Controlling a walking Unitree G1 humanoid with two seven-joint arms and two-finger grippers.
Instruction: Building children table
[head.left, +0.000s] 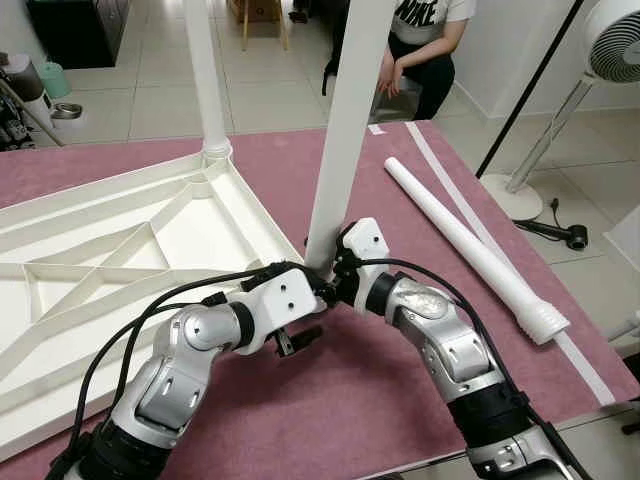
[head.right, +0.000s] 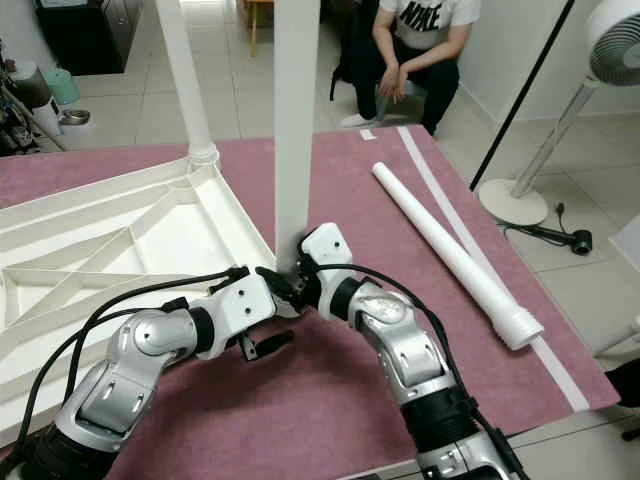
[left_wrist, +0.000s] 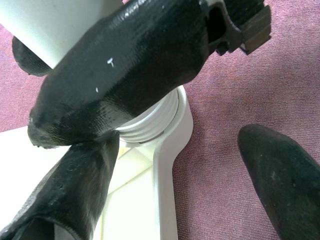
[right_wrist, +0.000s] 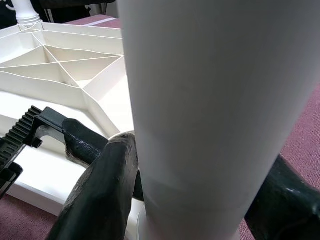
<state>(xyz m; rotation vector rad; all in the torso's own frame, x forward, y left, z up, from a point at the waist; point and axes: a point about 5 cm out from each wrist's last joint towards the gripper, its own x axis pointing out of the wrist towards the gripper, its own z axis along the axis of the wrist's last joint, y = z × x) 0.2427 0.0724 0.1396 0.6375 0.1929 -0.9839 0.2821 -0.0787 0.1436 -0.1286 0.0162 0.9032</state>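
Clamped, right gripper (head.left: 325, 272) holds the upright white plastic leg (head.left: 345, 130); left gripper (head.left: 318, 290) pinches beside, steadying its threaded base in the white ribbed tabletop's (head.left: 120, 260) corner socket.

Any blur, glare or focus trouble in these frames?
Eye views: evenly lit and sharp, no glare. Left wrist view: the left gripper fingers loom close and soft, while the threaded leg end is sharper. Right wrist view: the leg is near and bright, almost featureless; the tabletop ribs behind stay clear.

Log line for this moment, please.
step: seating near leg in tabletop corner socket | right gripper: shut on leg base | left gripper: at same base | spare leg: lying on mat
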